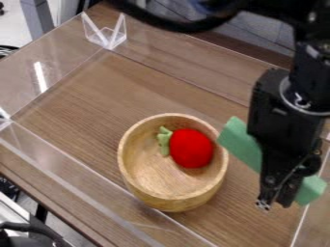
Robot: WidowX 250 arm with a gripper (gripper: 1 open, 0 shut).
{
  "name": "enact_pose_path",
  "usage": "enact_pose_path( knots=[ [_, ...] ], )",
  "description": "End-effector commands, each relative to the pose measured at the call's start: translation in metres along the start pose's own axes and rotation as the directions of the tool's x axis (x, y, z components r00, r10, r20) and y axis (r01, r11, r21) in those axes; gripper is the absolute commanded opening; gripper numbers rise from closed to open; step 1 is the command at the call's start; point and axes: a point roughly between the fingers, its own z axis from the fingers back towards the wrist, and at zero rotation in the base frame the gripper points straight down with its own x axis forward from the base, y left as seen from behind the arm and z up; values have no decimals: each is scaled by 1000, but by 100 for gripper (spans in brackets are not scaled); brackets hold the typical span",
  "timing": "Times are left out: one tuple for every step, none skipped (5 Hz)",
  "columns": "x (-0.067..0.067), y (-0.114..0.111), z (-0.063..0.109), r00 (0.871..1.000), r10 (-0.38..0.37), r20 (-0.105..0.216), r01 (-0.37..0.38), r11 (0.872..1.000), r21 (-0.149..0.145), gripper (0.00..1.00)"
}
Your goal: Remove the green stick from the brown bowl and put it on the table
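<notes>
- Matte green rectangular block (241,143) is gripped by the black metal tool (287,145), beside the round tan wooden bowl (138,163).
- Probably light, stiff (maybe slippery); best held mid-length.

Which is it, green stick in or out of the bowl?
Out: the green stick sits in the claw, right of the bowl's rim.

it looks to me like a lab or some robot test bench: a black robot arm (180,12) leans in over a brown wood-grain table (110,82), with clear acrylic walls (65,178) along its edge. dark cables (15,207) run down beside it, and a toy strawberry (191,149) sits in a wooden bowl (149,178) like a practice prop.
</notes>
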Motion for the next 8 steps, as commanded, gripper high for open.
enact_pose_path(
  knots=[
    [-14,4,35,1000,13,-12,-14,999,-46,0],
    [-15,11,52,999,46,-4,-46,997,-57,0],
    [-15,12,48,998,62,-1,-62,997,-55,0],
    [-15,12,37,1000,30,0,-30,998,-51,0],
    [-12,12,23,1000,-9,1,9,999,-47,0],
    [-10,16,5,999,37,13,-36,998,-55,0],
    [-11,16,-8,996,92,19,-91,994,-59,0],
    [-11,18,-18,993,119,21,-117,991,-61,0]
  ],
)
